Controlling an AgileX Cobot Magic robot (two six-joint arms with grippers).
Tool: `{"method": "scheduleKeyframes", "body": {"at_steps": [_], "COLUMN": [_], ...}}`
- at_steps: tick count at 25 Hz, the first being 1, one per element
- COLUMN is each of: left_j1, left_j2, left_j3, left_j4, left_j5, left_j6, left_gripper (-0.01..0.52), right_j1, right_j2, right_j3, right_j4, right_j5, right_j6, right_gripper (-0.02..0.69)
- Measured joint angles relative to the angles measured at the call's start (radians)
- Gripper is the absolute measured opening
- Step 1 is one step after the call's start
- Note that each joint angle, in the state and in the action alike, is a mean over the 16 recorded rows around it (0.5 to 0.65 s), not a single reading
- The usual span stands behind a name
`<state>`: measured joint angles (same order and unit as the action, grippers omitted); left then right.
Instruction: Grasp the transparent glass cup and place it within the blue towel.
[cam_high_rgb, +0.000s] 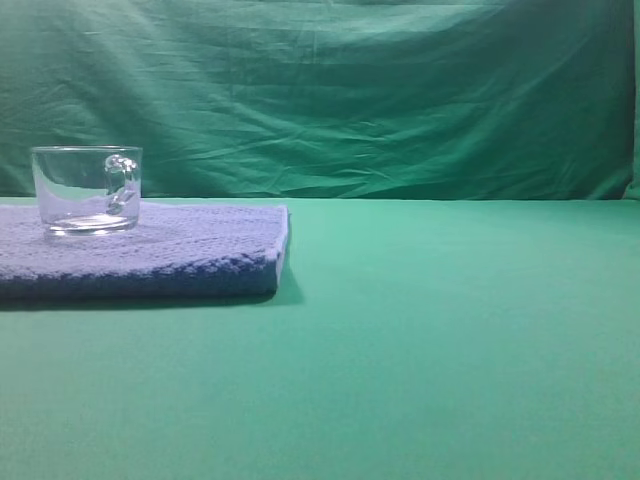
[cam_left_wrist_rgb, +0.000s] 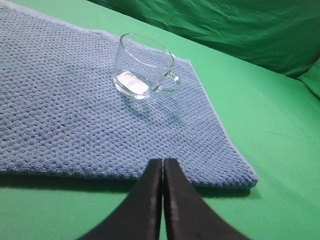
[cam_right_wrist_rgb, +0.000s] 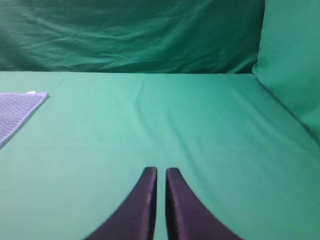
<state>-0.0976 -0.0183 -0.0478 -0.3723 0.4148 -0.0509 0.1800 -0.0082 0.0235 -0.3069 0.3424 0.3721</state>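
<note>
While both arms hang back, the transparent glass cup (cam_high_rgb: 87, 189) stands upright on the blue towel (cam_high_rgb: 150, 255) at the green bench's (cam_high_rgb: 450, 340) left edge. Left pincer (cam_left_wrist_rgb: 163, 165) is closed and empty near the towel's border; right pincer (cam_right_wrist_rgb: 161, 172) is nearly closed, empty.

Clear glass cup (cam_high_rgb: 86, 188) stands upright on the folded blue towel (cam_high_rgb: 180, 255).
</note>
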Motion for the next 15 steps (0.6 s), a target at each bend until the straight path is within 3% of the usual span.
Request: {"method": "scheduleKeyframes", "body": {"at_steps": [15], "left_j1": [0.000], "left_j2": [0.000], "left_j3": [0.000], "left_j4": [0.000], "left_j5": [0.000], "left_j6": [0.000], "left_gripper": [0.000], "right_j1": [-0.006], "right_j2": [0.000], "right_j3": [0.004], "right_j4": [0.007], "right_j5": [0.045], "right_j6": [0.001], "right_gripper": [0.055]}}
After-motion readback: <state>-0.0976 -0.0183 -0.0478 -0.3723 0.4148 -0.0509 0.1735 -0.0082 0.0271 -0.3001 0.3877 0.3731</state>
